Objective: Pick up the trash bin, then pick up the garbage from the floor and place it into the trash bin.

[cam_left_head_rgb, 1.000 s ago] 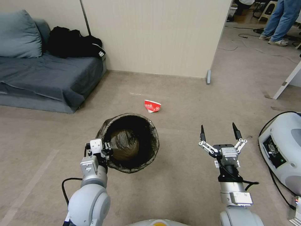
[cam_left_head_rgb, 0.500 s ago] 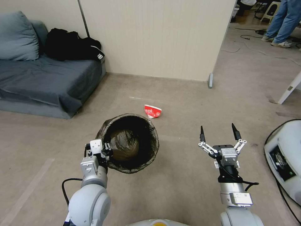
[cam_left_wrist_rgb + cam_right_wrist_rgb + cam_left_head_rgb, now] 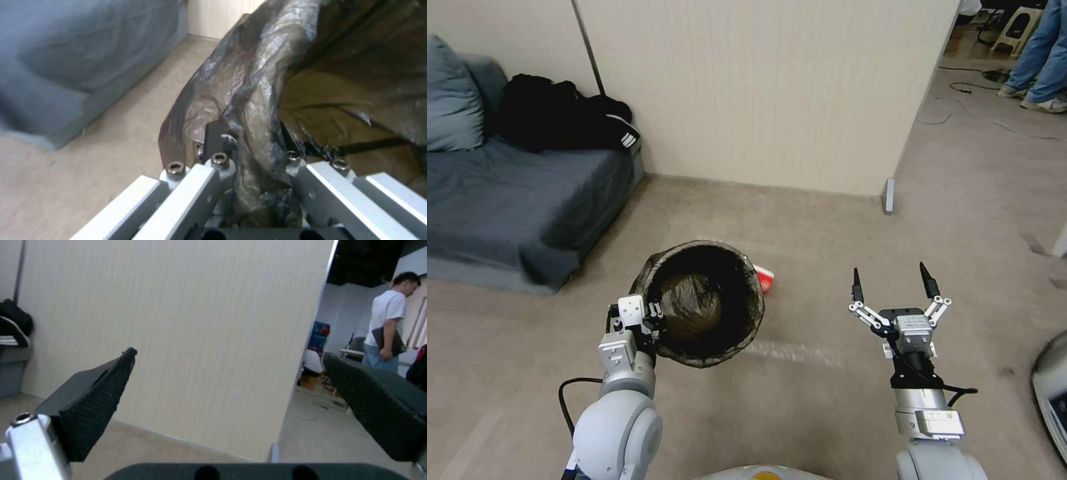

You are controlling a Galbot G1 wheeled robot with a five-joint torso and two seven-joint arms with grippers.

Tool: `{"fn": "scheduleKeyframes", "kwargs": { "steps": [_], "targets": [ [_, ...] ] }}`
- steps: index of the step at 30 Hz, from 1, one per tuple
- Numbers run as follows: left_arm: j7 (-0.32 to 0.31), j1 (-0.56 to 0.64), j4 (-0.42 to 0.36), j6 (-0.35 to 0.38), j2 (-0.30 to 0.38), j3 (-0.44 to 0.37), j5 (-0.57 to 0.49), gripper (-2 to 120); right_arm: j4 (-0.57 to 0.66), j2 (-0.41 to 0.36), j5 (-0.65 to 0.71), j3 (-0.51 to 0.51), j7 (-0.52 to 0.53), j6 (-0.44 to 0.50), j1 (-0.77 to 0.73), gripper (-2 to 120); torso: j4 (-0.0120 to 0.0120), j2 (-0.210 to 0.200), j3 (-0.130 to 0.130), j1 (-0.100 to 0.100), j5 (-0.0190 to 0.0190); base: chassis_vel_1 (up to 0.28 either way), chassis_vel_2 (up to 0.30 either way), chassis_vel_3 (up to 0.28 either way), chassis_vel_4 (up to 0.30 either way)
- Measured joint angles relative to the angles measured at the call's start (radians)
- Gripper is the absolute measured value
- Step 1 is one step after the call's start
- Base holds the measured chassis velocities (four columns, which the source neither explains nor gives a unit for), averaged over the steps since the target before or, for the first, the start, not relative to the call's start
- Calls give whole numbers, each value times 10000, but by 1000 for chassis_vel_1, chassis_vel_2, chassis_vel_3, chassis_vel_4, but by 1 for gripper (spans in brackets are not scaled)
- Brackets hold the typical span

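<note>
- Bin pickup is reading as done: I am carrying the trash bin [image 3: 702, 301] off the floor [image 3: 800, 413] on the left arm, mouth tipped up toward the head camera.
- Left gripper [image 3: 650, 319] is sitting at the near-left side of the rim; its fingers [image 3: 217, 138] are clamped over the bin wall, pinching the folded-over bag [image 3: 249, 110] in the left wrist view.
- Right gripper [image 3: 894, 283] is hanging in free air to the right of the bin, well apart from it, with its fingers [image 3: 95, 400] spread wide and nothing between them.
- Garbage in sight: one red-and-white packet [image 3: 764, 278] is lying on the carpet just beyond the far-right side of the bin; the rim is hiding most of it from the head camera.
- Step in hand, as I judge it: lining up on that packet for the first pick.
- Next move is calling for the packet to be clear of the bin in my view, the open right gripper brought down over it, and a low pinch against the carpet. A flat packet may be sliding or folding under the fingers, so I am expecting a shallow approach.
- Bin contents: I am seeing only crinkled dark liner, brownish where it is bunching at the bottom; no litter I can make out inside.
- Grey sofa [image 3: 507, 200] with a black bundle [image 3: 560, 120] is standing off to the left, against the partition wall [image 3: 774, 93].
</note>
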Motion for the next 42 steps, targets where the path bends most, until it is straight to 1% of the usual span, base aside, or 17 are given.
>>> {"fn": "scheduleKeyframes", "kwargs": {
  "steps": [1, 2, 5, 8, 22, 29, 32, 34, 36, 37, 38, 40, 41, 42],
  "targets": [
    [-4, 0, 18, 2, -1, 0, 1, 2, 2, -1, -1, 0, 0, 6, 5, 100, 0, 0, -2, -2, -7, -338, 272, 321, -310],
    [-2, -4, 31, 3, -3, -1, 4, 2, -11, 0, -13, 0, 0, 27, 1, 100, -4, -1, 1, 1, -3, -275, 272, 269, -307],
    [-2, -12, 32, 3, -12, -4, 12, 2, -14, 0, -28, 0, 0, 46, 2, 100, -2, 0, 0, 1, -4, -264, 248, 253, -279],
    [-2, -12, 33, 4, -17, -4, 13, 2, -34, 0, -2, 0, -24, 162, 23, 100, -1, -1, 0, 2, -4, -101, 144, 135, -86],
    [-10, -20, -136, 81, 21, -130, -45, 2, -90, 0, 120, -45, -63, 299, 75, 100, -1, 0, -3, -1, -3, 17, -18, -21, 5],
    [-72, -198, -186, 176, 144, -223, -296, 2, -436, 0, 331, -76, -70, 219, 507, 100, -1, 0, -3, 0, -4, 0, 0, 0, 0],
    [-98, -284, -180, 213, 181, -272, -430, 2, -672, -10, 585, -139, -70, 20, 887, 100, -4, 0, -3, -1, -4, 0, 0, 0, 0],
    [-106, -296, -179, 213, 196, -309, -485, 2, -816, -103, 730, -187, -70, -119, 1144, 100, -3, 0, -3, -1, -3, 0, 0, 0, 0],
    [-151, -308, -179, 213, 213, -367, -617, 2, -1236, -530, 1196, -320, -92, -545, 1858, 100, 1, 0, -2, -1, -3, 0, 0, 0, 0],
    [-151, -318, -179, 208, 214, -370, -645, 2, -1382, -696, 1390, -391, -102, -706, 2066, 100, -1, 0, -2, -1, -3, 0, 0, 0, 0],
    [-151, -318, -179, 208, 214, -370, -645, 2, -1382, -696, 1390, -391, -102, -706, 2066, 100, -1, 0, -2, -1, -3, 0, 0, 0, 0],
    [-144, -362, -150, 145, 178, -376, -720, 2, -1965, -1259, 2060, -692, -157, -1179, 2762, 100, 0, 0, -2, 0, -2, 0, 0, 0, 0],
    [-144, -362, -150, 145, 178, -376, -720, 2, -1965, -1259, 2060, -692, -157, -1179, 2762, 100, 0, 0, -2, 0, -2, 0, 0, 0, 0],
    [-146, -378, -108, 105, 147, -378, -729, 2, -2219, -1478, 2253, -833, -195, -1325, 3022, 100, 2, 0, -2, 0, -3, 0, 0, 0, 0]
  ]
}}
